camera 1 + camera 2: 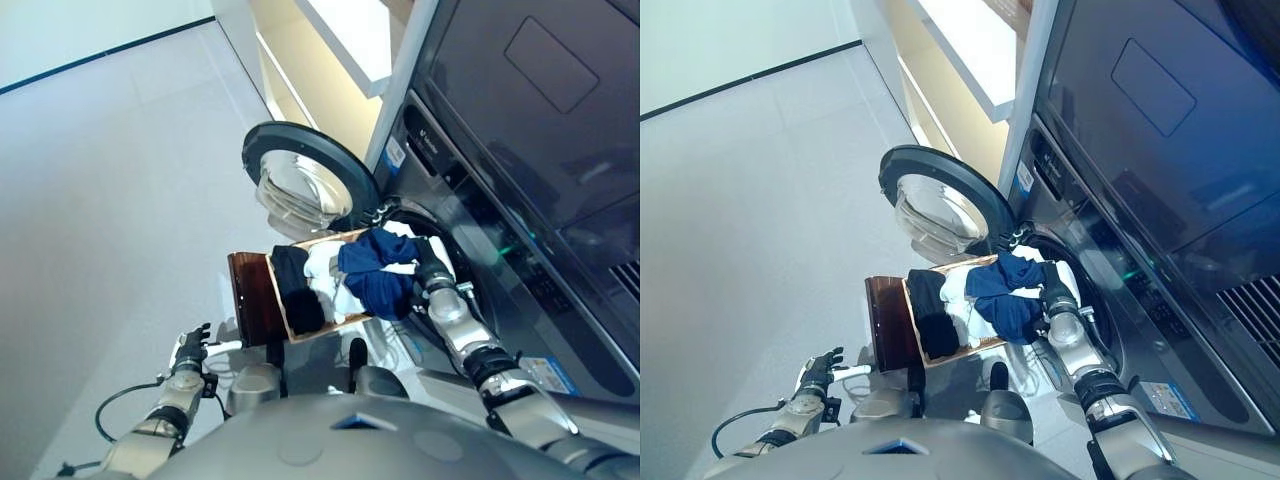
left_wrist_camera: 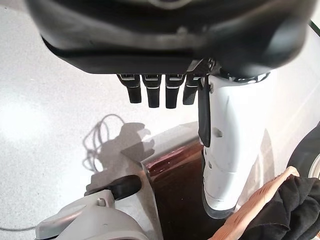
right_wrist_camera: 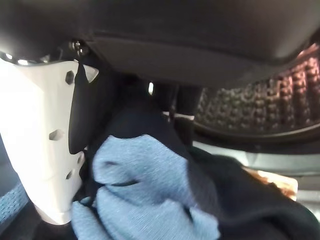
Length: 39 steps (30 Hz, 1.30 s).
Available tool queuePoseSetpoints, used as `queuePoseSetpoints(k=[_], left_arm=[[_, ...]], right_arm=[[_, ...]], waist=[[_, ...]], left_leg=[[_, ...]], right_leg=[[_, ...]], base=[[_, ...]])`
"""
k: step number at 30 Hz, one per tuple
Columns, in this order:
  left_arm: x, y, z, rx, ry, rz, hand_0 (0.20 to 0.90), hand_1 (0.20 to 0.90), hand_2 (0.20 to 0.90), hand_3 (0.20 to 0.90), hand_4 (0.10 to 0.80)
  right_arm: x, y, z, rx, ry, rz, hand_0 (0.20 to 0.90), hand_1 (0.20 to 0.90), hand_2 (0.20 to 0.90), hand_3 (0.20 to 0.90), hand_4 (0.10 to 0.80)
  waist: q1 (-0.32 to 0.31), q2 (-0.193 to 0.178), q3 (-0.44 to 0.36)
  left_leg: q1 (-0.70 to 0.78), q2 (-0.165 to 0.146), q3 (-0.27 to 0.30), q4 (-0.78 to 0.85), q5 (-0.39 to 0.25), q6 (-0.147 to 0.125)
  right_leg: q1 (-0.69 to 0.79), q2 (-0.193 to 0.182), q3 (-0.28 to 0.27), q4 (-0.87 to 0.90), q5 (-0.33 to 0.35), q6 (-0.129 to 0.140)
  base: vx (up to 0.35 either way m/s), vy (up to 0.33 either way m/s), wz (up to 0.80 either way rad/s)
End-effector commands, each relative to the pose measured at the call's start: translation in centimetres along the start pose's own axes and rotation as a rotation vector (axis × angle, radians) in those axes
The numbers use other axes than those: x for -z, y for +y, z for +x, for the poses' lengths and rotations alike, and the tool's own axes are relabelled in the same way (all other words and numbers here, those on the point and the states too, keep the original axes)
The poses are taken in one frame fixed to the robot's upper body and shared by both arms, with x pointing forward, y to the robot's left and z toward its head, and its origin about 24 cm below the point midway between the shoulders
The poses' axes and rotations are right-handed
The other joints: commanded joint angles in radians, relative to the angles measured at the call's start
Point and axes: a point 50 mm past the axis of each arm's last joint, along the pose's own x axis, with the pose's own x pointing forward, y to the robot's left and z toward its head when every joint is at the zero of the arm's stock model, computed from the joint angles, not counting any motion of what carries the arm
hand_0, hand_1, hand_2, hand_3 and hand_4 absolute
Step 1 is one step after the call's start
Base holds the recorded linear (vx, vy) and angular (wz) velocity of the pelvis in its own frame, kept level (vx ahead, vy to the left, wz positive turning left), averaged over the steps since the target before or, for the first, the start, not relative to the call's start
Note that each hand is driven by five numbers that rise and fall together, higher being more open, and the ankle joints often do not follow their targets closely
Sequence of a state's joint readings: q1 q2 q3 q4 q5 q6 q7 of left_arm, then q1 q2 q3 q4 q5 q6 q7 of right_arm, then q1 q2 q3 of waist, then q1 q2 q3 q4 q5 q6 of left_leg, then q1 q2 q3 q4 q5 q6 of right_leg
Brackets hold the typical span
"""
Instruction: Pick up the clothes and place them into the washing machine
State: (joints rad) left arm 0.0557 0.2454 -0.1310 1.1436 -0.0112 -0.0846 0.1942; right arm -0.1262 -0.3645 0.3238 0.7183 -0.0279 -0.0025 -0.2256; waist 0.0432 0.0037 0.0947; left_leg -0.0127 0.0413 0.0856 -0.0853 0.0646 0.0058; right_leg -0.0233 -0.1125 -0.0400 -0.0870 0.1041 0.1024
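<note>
A dark blue garment [image 1: 378, 270] hangs from my right hand [image 1: 432, 272], which is shut on it right at the washing machine's round opening [image 1: 455, 262]. In the right wrist view the blue cloth [image 3: 145, 195] fills the space between my white-covered thumb [image 3: 45, 135] and my fingers, with the ribbed drum [image 3: 260, 107] behind. Below the cloth stands a wooden basket [image 1: 285, 318] holding a black garment [image 1: 298, 292] and a white one [image 1: 325, 275]. My left hand [image 1: 190, 350] stays low at the left, fingers straight, holding nothing.
The washer's round door [image 1: 305, 182] stands swung open to the left of the opening. A dark brown board [image 1: 252, 298] lies beside the basket. The machine's dark front [image 1: 520, 150] rises on the right. Pale floor [image 1: 110, 200] spreads to the left.
</note>
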Motion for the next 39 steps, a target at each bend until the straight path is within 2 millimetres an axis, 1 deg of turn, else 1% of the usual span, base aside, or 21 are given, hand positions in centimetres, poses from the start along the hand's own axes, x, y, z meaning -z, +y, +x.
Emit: queuePoseSetpoints(k=[1,2,3,5,6,7,8,9,10,11,14,17,19,20,21,25,28,32,36,38,39], left_arm=[[-1.6,1.3,0.7,-0.028,-0.038,0.059,0.9,0.9,0.9,0.9,0.8],[-1.6,1.3,0.7,-0.028,-0.038,0.059,0.9,0.9,0.9,0.9,0.8],[-1.5,1.2,0.6,-0.028,-0.035,0.058,0.9,0.9,0.9,0.9,0.8],[-1.5,1.3,0.7,-0.03,-0.035,0.056,0.9,0.9,0.9,0.9,0.8],[-1.5,1.3,0.7,-0.03,-0.035,0.056,0.9,0.9,0.9,0.9,0.8],[-1.5,1.3,0.7,-0.035,-0.032,0.057,0.9,0.9,0.9,0.9,0.8],[-1.5,1.3,0.7,-0.035,-0.032,0.057,0.9,0.9,0.9,0.9,0.8],[-1.6,1.3,0.7,-0.033,-0.032,0.057,0.9,0.9,0.9,0.9,0.8],[-1.6,1.3,0.7,-0.033,-0.032,0.057,0.9,0.9,0.9,0.9,0.8],[-1.6,1.2,0.7,-0.033,-0.037,0.056,0.9,0.9,0.9,0.9,0.8],[-1.8,1.2,0.7,-0.03,-0.042,0.044,0.9,0.9,0.9,0.9,0.8],[-2.0,1.2,0.7,-0.03,-0.048,0.042,0.9,0.9,0.9,0.9,0.8],[-1.9,1.2,0.7,-0.033,-0.047,0.037,0.9,0.9,0.9,0.9,0.8],[-1.9,1.2,0.7,-0.033,-0.047,0.037,0.9,0.9,0.9,0.9,0.8],[-2.0,1.3,0.6,-0.034,-0.048,0.035,0.9,0.9,0.9,0.9,0.8],[-1.7,1.1,0.6,-0.029,-0.034,0.031,0.9,0.9,0.9,0.9,0.8],[-1.7,1.0,0.6,-0.027,-0.033,0.031,0.9,0.9,0.9,0.9,0.8],[-1.9,0.8,0.6,-0.02,-0.04,0.036,0.9,0.9,0.9,0.9,0.8],[-1.7,0.7,0.6,-0.02,-0.035,0.039,0.9,0.9,0.9,0.9,0.8],[-1.7,0.8,0.6,-0.021,-0.031,0.044,0.9,0.9,0.9,0.9,0.8],[-1.7,0.8,0.6,-0.022,-0.031,0.044,0.9,0.9,0.9,0.9,0.8]], right_arm=[[-4.9,-1.2,1.1,0.039,-0.21,0.081,0.299,0.299,0.299,0.299,0.371],[-4.9,-1.2,1.1,0.039,-0.21,0.081,0.299,0.299,0.299,0.299,0.371],[-4.3,-0.9,1.2,0.037,-0.178,0.106,0.2,0.2,0.2,0.2,0.3],[-3.7,-0.4,1.2,0.031,-0.134,0.203,0.2,0.2,0.2,0.2,0.3],[-3.7,-0.4,1.2,0.031,-0.134,0.203,0.2,0.2,0.2,0.2,0.3],[-3.7,-0.1,1.2,0.024,-0.125,0.29,0.2,0.2,0.2,0.2,0.3],[-3.7,-0.1,1.2,0.024,-0.125,0.29,0.2,0.2,0.2,0.2,0.3],[-3.6,0.2,1.1,0.016,-0.108,0.393,0.2,0.2,0.2,0.2,0.3],[-3.6,0.2,1.1,0.015,-0.108,0.393,0.2,0.2,0.2,0.2,0.3],[-3.5,0.6,1.1,0.012,-0.09,0.507,0.2,0.2,0.2,0.2,0.3],[-4.4,1.0,1.1,-0.028,-0.109,0.631,0.2,0.2,0.2,0.2,0.3],[-4.9,0.7,1.1,-0.03,-0.133,0.657,0.2,0.2,0.2,0.2,0.3],[-6.5,0.0,0.9,-0.033,-0.208,0.731,0.2,0.2,0.2,0.2,0.3],[-6.5,0.0,0.9,-0.033,-0.208,0.731,0.2,0.2,0.2,0.2,0.3],[-7.4,-0.5,0.7,-0.038,-0.257,0.756,0.2,0.2,0.2,0.2,0.3],[-8.5,-1.3,0.4,-0.035,-0.317,0.793,0.2,0.2,0.2,0.2,0.3],[-8.7,-1.5,0.4,-0.031,-0.328,0.778,0.2,0.2,0.2,0.2,0.3],[-8.4,-1.4,0.5,-0.029,-0.309,0.765,0.2,0.2,0.2,0.2,0.3],[-7.3,-1.1,0.4,-0.026,-0.271,0.742,0.2,0.2,0.2,0.2,0.3],[-5.8,-0.3,0.9,-0.021,-0.175,0.597,0.2,0.2,0.2,0.2,0.3],[-5.8,-0.3,0.9,-0.021,-0.175,0.597,0.2,0.2,0.2,0.2,0.3]], waist=[[0.02,-0.006,-0.035],[0.02,-0.006,-0.035],[0.023,-0.004,-0.035],[0.026,-0.002,-0.033],[0.026,-0.002,-0.033],[0.027,0.0,-0.033],[0.027,0.0,-0.032],[0.028,-0.001,-0.032],[0.028,-0.001,-0.031],[0.029,-0.001,-0.031],[0.031,0.0,-0.032],[0.03,0.001,-0.034],[0.026,0.003,-0.037],[0.026,0.003,-0.037],[0.024,0.004,-0.039],[0.021,0.004,-0.044],[0.019,0.004,-0.046],[0.02,0.002,-0.045],[0.019,0.0,-0.047],[0.023,-0.004,-0.046],[0.022,-0.004,-0.046]], left_leg=[[0.024,0.023,-0.011,-0.002,-0.031,-0.081],[0.024,0.023,-0.011,-0.002,-0.031,-0.081],[0.024,0.023,-0.013,-0.002,-0.032,-0.082],[0.023,0.025,-0.016,-0.002,-0.031,-0.084],[0.023,0.025,-0.016,-0.002,-0.031,-0.084],[0.023,0.025,-0.016,-0.002,-0.03,-0.085],[0.023,0.025,-0.016,-0.002,-0.03,-0.085],[0.024,0.026,-0.017,-0.002,-0.03,-0.086],[0.025,0.026,-0.017,-0.002,-0.03,-0.086],[0.025,0.026,-0.016,-0.002,-0.031,-0.086],[0.03,0.026,-0.011,-0.002,-0.033,-0.087],[0.033,0.026,-0.008,-0.002,-0.035,-0.087],[0.037,0.027,-0.005,-0.002,-0.037,-0.087],[0.038,0.027,-0.005,-0.002,-0.037,-0.087],[0.041,0.027,-0.002,-0.002,-0.039,-0.087],[0.047,0.027,0.002,-0.002,-0.041,-0.087],[0.048,0.027,0.005,-0.002,-0.042,-0.087],[0.047,0.026,0.005,-0.002,-0.04,-0.087],[0.049,0.028,0.001,-0.002,-0.04,-0.087],[0.05,0.029,0.0,-0.002,-0.04,-0.088],[0.05,0.029,0.0,-0.002,-0.04,-0.088]], right_leg=[[0.029,-0.043,0.004,0.012,-0.04,0.056],[0.029,-0.043,0.004,0.012,-0.04,0.056],[0.031,-0.044,0.002,0.011,-0.041,0.055],[0.033,-0.044,-0.004,0.009,-0.043,0.055],[0.033,-0.044,-0.004,0.009,-0.043,0.055],[0.035,-0.043,-0.006,0.009,-0.045,0.054],[0.035,-0.043,-0.006,0.009,-0.045,0.054],[0.037,-0.042,-0.007,0.008,-0.045,0.054],[0.038,-0.042,-0.007,0.008,-0.045,0.054],[0.039,-0.042,-0.007,0.007,-0.045,0.053],[0.042,-0.041,-0.006,0.006,-0.046,0.053],[0.044,-0.042,-0.006,0.006,-0.047,0.053],[0.045,-0.043,-0.002,0.008,-0.047,0.054],[0.045,-0.043,-0.002,0.008,-0.047,0.054],[0.047,-0.044,0.0,0.009,-0.048,0.054],[0.052,-0.044,0.001,0.01,-0.049,0.053],[0.052,-0.044,0.002,0.01,-0.049,0.052],[0.054,-0.044,0.0,0.008,-0.05,0.051],[0.056,-0.043,-0.002,0.009,-0.05,0.05],[0.057,-0.043,-0.003,0.009,-0.051,0.049],[0.057,-0.043,-0.003,0.009,-0.051,0.049]], base=[[0.0,0.0,0.0],[0.0,0.0,0.0],[0.0,0.0,0.0],[0.0,0.0,0.0],[0.0,0.0,0.0],[0.0,0.0,0.0],[0.0,0.0,0.0],[0.0,0.0,0.0],[0.0,0.0,0.0],[0.0,0.0,0.0],[0.0,0.0,0.0],[0.0,0.0,0.0],[0.0,0.003,-0.02],[0.004,0.0,-0.05],[0.004,0.001,-0.05],[0.002,0.001,-0.01],[0.0,0.0,0.0],[0.0,0.0,0.0],[0.0,0.0,0.0],[0.0,0.0,0.0],[0.0,0.0,0.0]])
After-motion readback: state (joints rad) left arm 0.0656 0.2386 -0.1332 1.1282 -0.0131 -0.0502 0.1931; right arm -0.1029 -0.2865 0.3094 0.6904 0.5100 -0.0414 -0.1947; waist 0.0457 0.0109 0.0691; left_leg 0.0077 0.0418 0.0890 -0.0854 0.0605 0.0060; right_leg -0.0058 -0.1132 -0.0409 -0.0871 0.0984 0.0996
